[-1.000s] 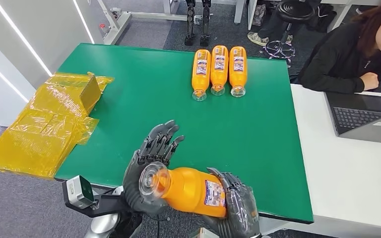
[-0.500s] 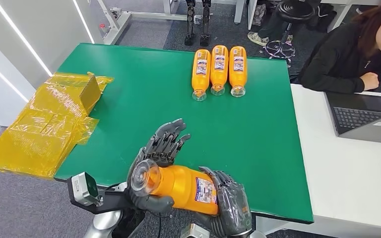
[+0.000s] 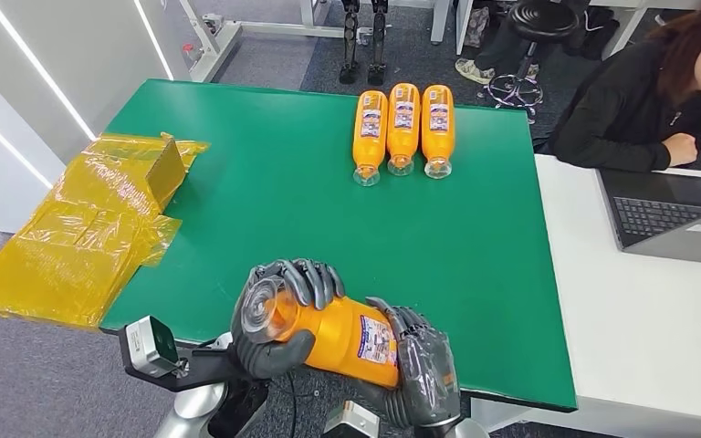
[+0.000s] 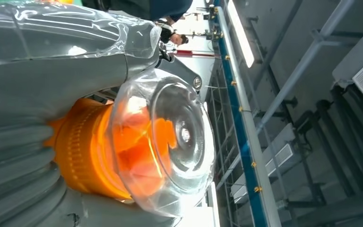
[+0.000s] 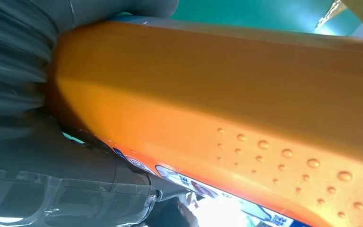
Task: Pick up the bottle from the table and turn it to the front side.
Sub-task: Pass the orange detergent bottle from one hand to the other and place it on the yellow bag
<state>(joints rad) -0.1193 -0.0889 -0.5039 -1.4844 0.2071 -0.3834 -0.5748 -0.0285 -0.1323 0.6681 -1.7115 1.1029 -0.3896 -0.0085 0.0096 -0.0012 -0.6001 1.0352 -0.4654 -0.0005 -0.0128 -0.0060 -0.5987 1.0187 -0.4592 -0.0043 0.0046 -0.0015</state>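
An orange bottle (image 3: pixel 338 333) with a clear cap lies sideways in the air over the near edge of the green table (image 3: pixel 283 196). My left hand (image 3: pixel 278 315) wraps the cap end, fingers curled over the neck. My right hand (image 3: pixel 420 374) grips the base end. The label (image 3: pixel 376 339) faces up and toward me. In the left wrist view the clear cap (image 4: pixel 170 142) and orange neck (image 4: pixel 87 156) sit against the grey hand (image 4: pixel 33 104). The right wrist view shows the orange bottle body (image 5: pixel 217 99) pressed against the hand (image 5: pixel 23 104).
Three more orange bottles (image 3: pixel 402 128) lie side by side at the table's far side. Yellow plastic wrapping (image 3: pixel 91 228) hangs over the left edge. A person (image 3: pixel 657 87) sits at the far right by a laptop (image 3: pixel 671 214) on a white table (image 3: pixel 639 319).
My left hand's fingers, spread wide before, have closed around the bottle's cap end. The bottle has stayed in about the same place in both hands.
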